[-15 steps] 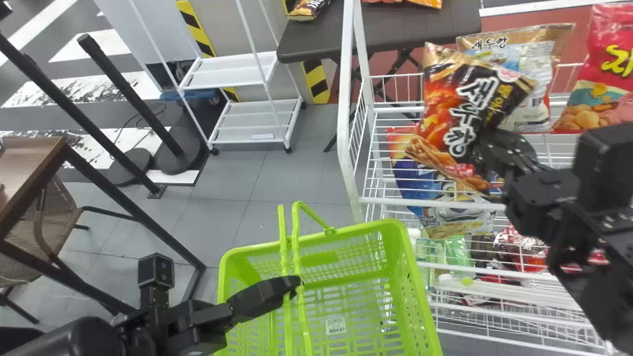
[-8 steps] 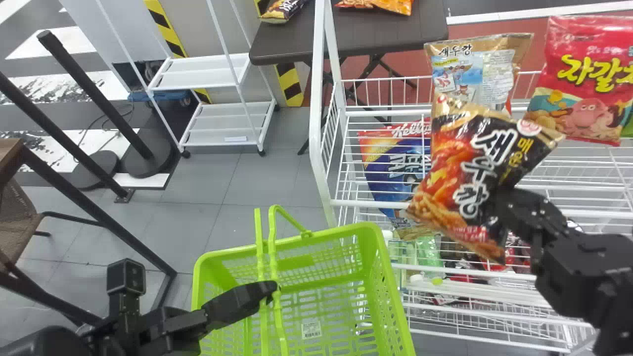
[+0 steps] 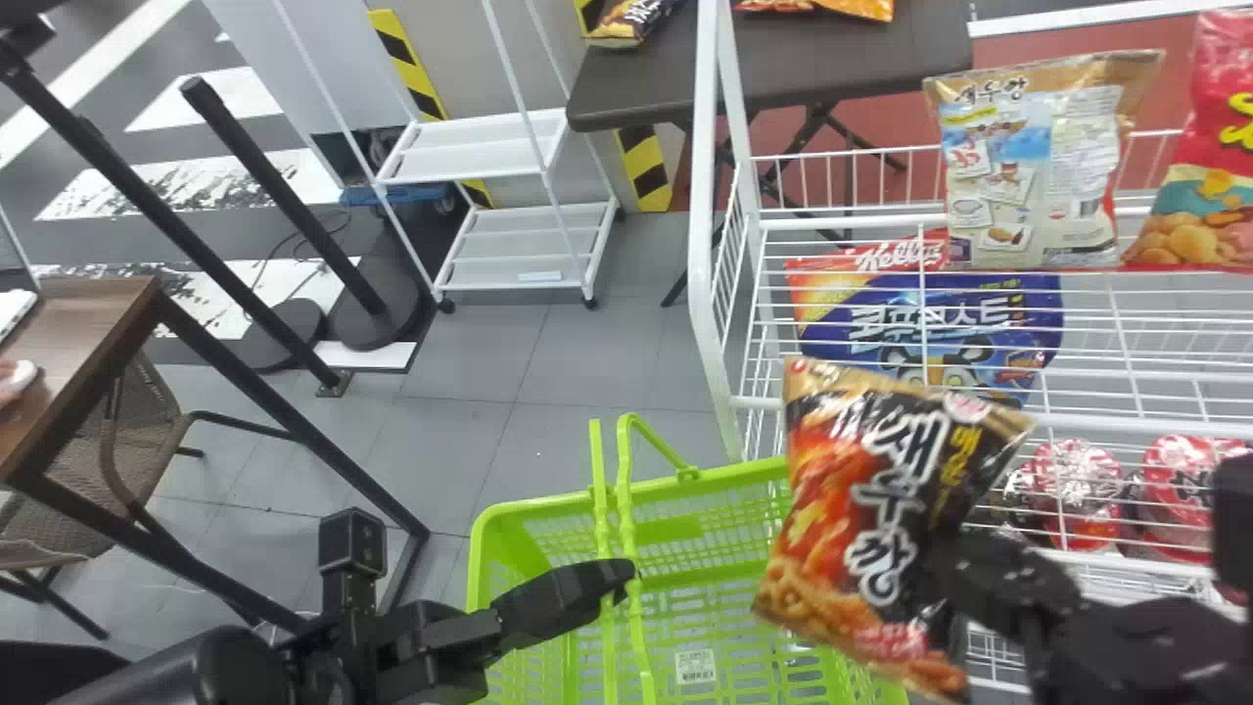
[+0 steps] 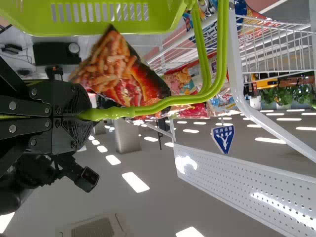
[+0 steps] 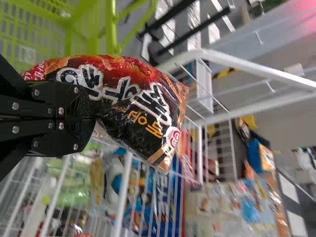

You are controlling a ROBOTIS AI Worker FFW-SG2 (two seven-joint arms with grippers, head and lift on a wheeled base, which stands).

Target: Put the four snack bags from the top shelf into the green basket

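Centrally, in the head view, the green basket (image 3: 637,496) stands open toward the camera, with its paired handle (image 3: 626,548) raised. The left end effector (image 3: 615,578) is clenched around this handle. To the right, the right end effector (image 3: 948,573) grasps a black-and-orange snack bag (image 3: 866,509), tilted and partly overlapping the basket's right side; whether the bag lies directly above the opening cannot be told. A tan-and-white bag (image 3: 1033,166) and a red bag (image 3: 1199,196) stand side by side on the top shelf (image 3: 1165,323) of the white rack. A blue packet (image 3: 930,333) lies behind the wires, nearer the basket. Beyond the rack, a dark worktop (image 3: 764,78) carries further bags at the upper edge.

Left wrist view: the left end effector (image 4: 81,114) has its fingers brought together on the green handle, whose two bars run side by side. The grasped bag appears near the handle, its printed face partly visible; a blue sign (image 4: 223,138) is seen farther off.

Right wrist view: the fingers of the right end effector (image 5: 98,117) pinch the bag at its side, where the film is creased. The basket's lattice wall is visible beyond the bag, as are the rack's white wires
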